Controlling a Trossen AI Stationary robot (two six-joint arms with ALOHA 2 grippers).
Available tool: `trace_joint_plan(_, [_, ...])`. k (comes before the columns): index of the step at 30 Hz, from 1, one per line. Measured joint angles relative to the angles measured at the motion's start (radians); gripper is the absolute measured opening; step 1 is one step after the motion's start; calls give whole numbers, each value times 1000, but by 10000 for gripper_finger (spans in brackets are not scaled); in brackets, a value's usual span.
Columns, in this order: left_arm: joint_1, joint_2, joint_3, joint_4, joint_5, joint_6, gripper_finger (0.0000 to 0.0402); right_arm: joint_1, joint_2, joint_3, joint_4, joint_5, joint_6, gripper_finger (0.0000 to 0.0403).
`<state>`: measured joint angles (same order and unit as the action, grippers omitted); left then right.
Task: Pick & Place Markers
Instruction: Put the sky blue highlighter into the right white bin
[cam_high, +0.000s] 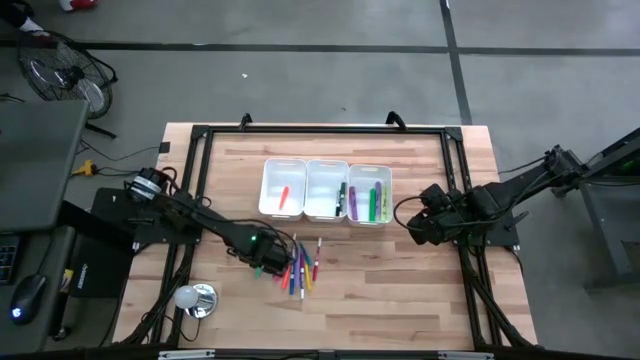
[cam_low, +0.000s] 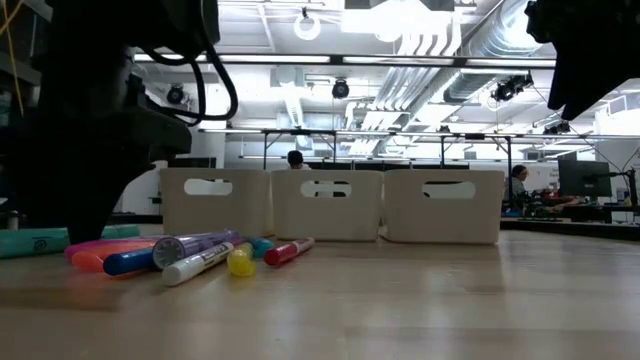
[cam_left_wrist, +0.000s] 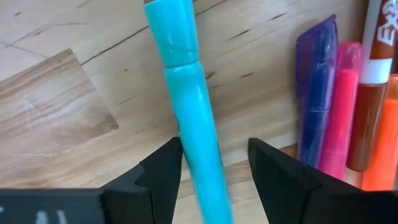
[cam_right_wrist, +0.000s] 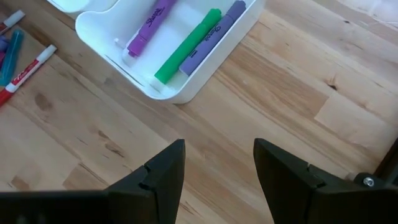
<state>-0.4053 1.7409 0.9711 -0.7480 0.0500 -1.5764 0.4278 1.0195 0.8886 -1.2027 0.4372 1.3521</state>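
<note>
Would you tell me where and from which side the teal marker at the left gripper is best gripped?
Grip the teal marker across its round barrel below the cap seam, from straight above. It lies flat on the table, apart from the purple marker, and the left gripper is open astride it.

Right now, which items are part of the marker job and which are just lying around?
Job:
teal marker between left gripper fingers
loose markers
binned markers
bins
right gripper, open, waiting beside the bins

Lying about:
fan
bulb
mouse
</note>
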Motion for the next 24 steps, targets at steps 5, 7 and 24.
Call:
trace_joint_plan(5, [1, 17, 0, 12, 22, 1, 181, 0, 0, 0, 1, -10, 0, 181])
trace_joint_plan(7, [1, 18, 0, 9, 28, 8, 181, 0, 0, 0, 1, -12, 0, 181])
trace_joint_plan(24, [1, 22, -1, 23, 84, 116, 60, 0, 0, 0, 4, -21, -5, 181])
